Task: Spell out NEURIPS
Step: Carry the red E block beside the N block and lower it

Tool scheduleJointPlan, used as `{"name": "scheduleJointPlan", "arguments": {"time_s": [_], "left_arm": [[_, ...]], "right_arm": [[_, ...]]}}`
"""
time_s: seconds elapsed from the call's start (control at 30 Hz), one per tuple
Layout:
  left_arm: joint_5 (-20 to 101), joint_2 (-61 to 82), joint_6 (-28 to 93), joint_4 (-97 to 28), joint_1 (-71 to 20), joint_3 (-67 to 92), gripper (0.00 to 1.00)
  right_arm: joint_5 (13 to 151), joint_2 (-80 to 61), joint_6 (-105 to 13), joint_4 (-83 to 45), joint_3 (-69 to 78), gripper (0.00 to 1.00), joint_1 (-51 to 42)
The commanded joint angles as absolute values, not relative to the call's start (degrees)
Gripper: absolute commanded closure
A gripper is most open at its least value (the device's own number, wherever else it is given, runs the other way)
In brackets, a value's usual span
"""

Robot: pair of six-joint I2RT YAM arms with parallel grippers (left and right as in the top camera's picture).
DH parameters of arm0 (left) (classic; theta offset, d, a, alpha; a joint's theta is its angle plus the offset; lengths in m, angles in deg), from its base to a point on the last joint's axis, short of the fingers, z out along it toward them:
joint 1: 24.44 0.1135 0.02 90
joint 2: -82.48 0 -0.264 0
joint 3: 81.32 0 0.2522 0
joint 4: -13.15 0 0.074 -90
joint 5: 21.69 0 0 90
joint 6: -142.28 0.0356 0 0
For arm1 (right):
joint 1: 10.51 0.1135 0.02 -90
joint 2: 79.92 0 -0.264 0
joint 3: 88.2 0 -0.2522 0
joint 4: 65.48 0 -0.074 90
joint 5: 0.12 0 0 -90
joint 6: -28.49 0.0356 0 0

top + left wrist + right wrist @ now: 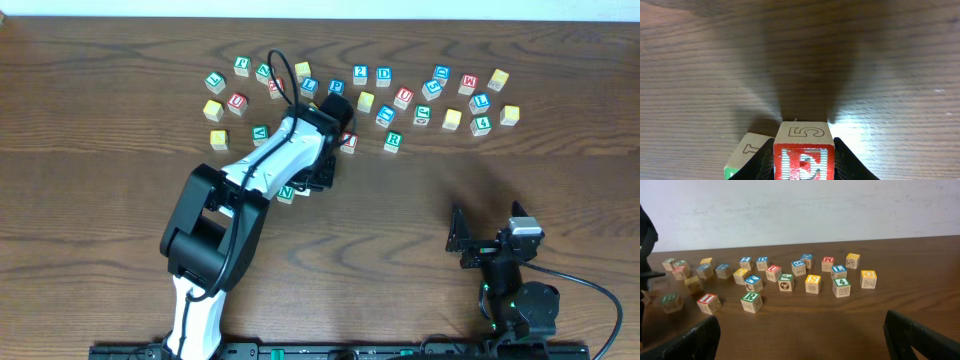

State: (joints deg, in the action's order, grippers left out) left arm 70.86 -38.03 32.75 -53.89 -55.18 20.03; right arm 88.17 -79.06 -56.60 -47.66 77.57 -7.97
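My left gripper [318,181] is shut on a red E block [804,161], which has a 5 on its side face; the black fingers press both its sides [804,167]. It sits low over the wood, right beside the green N block [287,192], whose corner shows at the left in the left wrist view [746,152]. The green R block [392,141] [751,300], red I block [348,141] [708,302] and red U block [403,97] [773,272] lie among the loose blocks. My right gripper [468,240] [802,340] is open and empty.
Several loose letter blocks are scattered in a band across the far side of the table, from a green L block [214,81] to a yellow block [509,115]. A white wall runs behind the table [800,210].
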Motion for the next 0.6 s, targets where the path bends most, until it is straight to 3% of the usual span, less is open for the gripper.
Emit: {"name": "scheduleJointPlan", "arguments": {"time_s": [0.0,0.57], "left_arm": [[72.89,-39.49,32.03,-52.9,-53.17,17.82,0.73],[69.17,-39.49,30.5,-54.11,-52.91,17.78,0.73]], "right_arm": [[87.84,-79.21,-57.04,-47.49,77.72,0.01,-7.86],[87.84,-79.23,-57.04,-47.51,77.72,0.01,-7.86]]}}
